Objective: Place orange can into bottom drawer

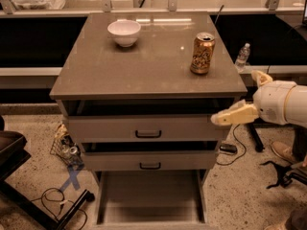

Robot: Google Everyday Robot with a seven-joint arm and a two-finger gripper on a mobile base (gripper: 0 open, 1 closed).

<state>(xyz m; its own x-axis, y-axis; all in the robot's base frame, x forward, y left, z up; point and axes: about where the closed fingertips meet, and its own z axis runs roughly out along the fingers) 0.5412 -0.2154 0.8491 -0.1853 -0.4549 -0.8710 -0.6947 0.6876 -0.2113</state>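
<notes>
The pincer point(235, 97) hangs wide and empty beside the cabinet's point(144, 128) right edge, likely lining up for the orange can point(202, 53), upright on the worktop point(153, 66) near that edge. The bottom drawer point(151, 195) stands pulled out at the cabinet's foot, ready to receive it.

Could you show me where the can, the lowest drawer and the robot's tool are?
can point(202, 53), camera view, middle of its orange side.
bottom drawer point(151, 195), camera view, its bare floor, pulled open.
tool point(238, 114), camera view, its pale front part, right of the cabinet point(153, 75).
</notes>
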